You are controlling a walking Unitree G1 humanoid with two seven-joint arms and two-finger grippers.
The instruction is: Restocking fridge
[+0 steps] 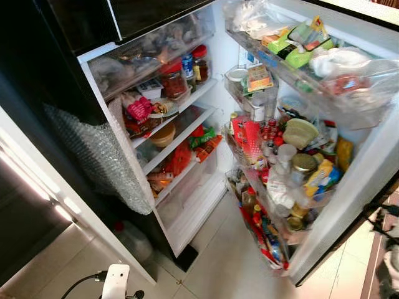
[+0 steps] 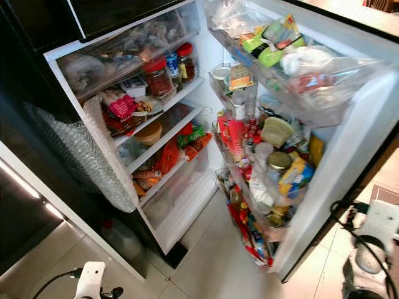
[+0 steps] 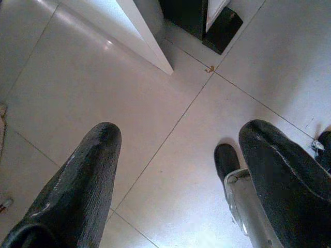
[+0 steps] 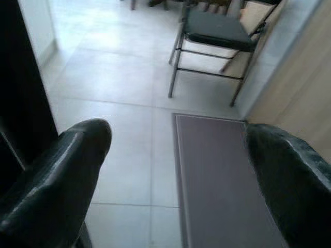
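One open fridge, two red-lidded jars, one folding chair.

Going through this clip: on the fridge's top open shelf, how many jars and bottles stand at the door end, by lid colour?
Red-lidded jars: 2
Blue-topped bottle: 1
Total: 3

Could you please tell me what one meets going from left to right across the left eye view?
Bubble wrap → pink packet → red-lidded jar → red carton in the door → gold-lidded jar → white bag on the top door shelf.
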